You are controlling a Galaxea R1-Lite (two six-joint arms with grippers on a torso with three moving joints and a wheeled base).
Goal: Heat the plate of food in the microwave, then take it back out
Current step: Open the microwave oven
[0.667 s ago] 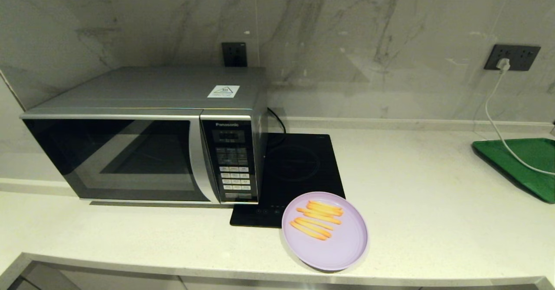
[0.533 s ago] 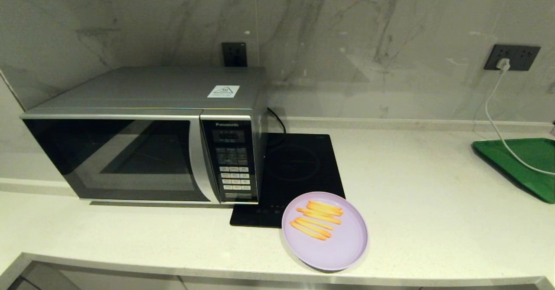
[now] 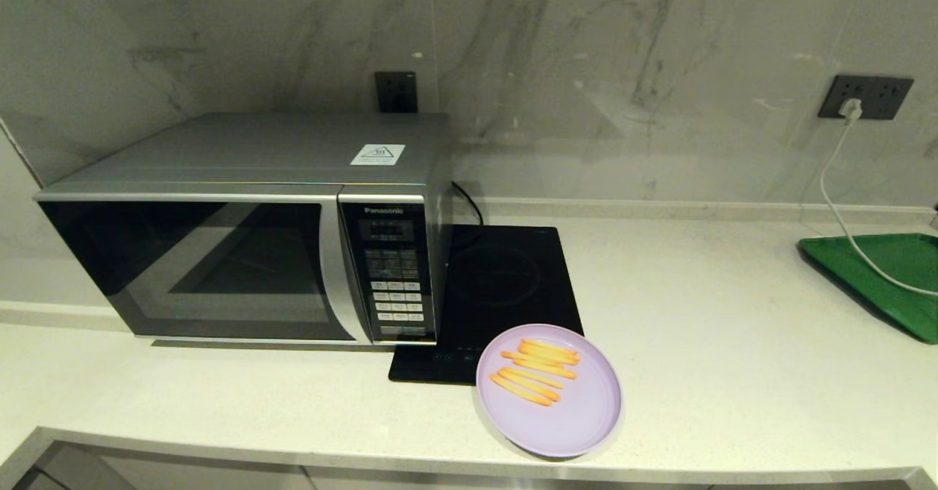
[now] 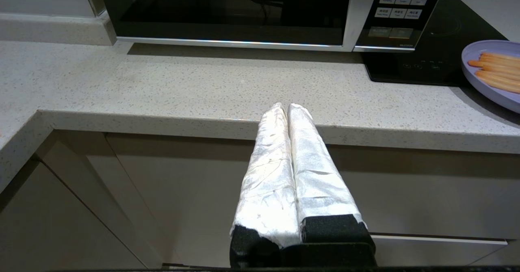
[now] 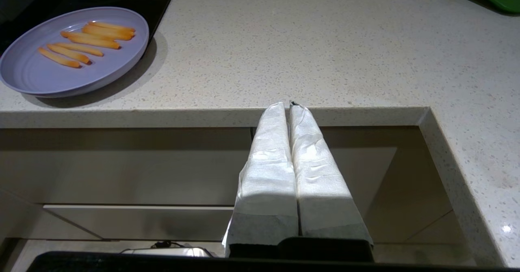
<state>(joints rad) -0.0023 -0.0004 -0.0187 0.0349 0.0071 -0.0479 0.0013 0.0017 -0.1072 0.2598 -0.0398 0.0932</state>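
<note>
The plate of food (image 3: 549, 390) lies on the pale stone counter (image 3: 718, 373), near the front edge, w/ thin orange sticks on its far half. Its far-left rim overlaps the front right corner of the black induction hob (image 3: 506, 285). The microwave (image 3: 249, 226) stands to the left of the hob, door shut, keypad panel on its right side just beside the hob.

Both arms are low, in front of the cabinet, below the counter edge, and neither shows in the head view.

The left gripper (image 4: 287, 108) has its two white-wrapped fingers pressed together, holding nothing; the tips point at the counter's front edge. From this gripper the microwave's dark door is straight ahead across the counter, and the plate (image 4: 489, 72) is well apart, off toward the robot's right, only partly in the wrist view.

The right gripper (image 5: 287, 106) is also clenched and empty, tips at about the level of the counter edge, not touching it as far as I can tell. The plate (image 5: 73, 52) is on the counter ahead and to the robot's left of this gripper, well apart from the fingertips, w/ a shadow under its near rim.

At the far right of the counter is a green tray (image 3: 890, 277), w/ a white cable (image 3: 835, 197) running over it up to a wall socket (image 3: 865, 96).
</note>
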